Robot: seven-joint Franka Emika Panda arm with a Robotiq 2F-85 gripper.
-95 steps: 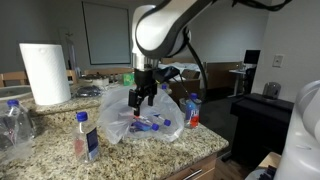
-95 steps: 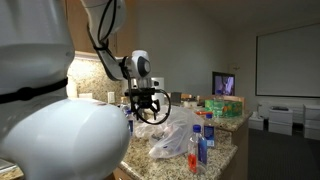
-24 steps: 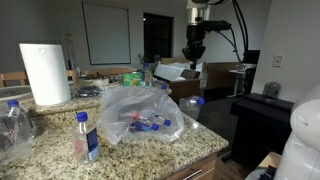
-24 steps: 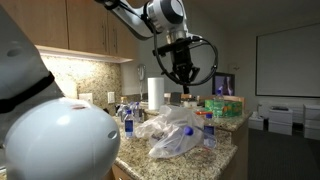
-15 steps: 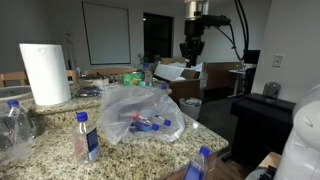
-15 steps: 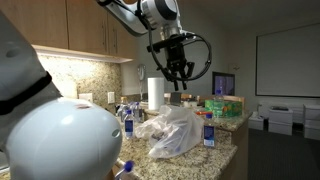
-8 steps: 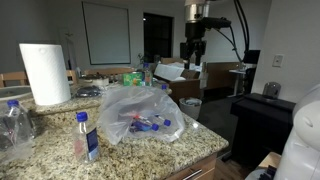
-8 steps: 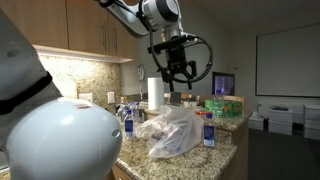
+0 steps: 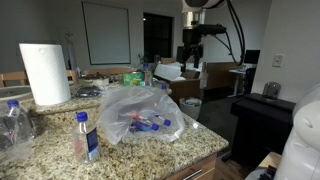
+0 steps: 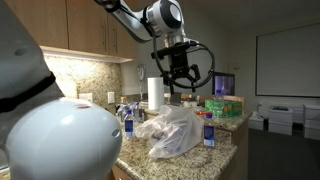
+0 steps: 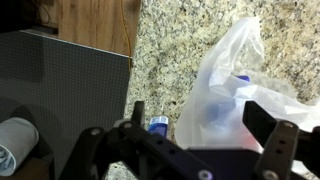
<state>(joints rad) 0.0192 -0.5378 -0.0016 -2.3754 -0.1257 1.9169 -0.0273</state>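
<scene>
The hand [image 9: 192, 52] hangs high above the far edge of the counter [image 9: 195, 145]. Its fingers [image 11: 275, 135] are spread wide and there is nothing between them. The nearest thing to it is the clear plastic bag [image 9: 140, 112], which lies slumped on the granite with blue-capped bottles inside.

In an exterior view the bag sits well below the hand at about 7 o'clock. Seen from the other side, the bag [image 10: 172, 132] is almost straight down at 6 o'clock. In the wrist view it fills the right half of the picture, at roughly 1 to 2 o'clock from the gap between the fingers, so the hand is not centred over it but is off towards the counter's edge.

The bag's long axis there runs from about 1 o'clock to 7 o'clock, with the bunched, gathered end at the top. A small bottle shows just beside the bag's lower left edge (touching it or just apart, I cannot tell).

No writing can be read. An upright bottle [image 9: 86, 138] at the front of the counter has a red and blue label, but its lettering is too small to make out. A green box [image 10: 224, 106] further back has print that is just as illegible. The paper towel roll [image 9: 45, 72] is plain white.
</scene>
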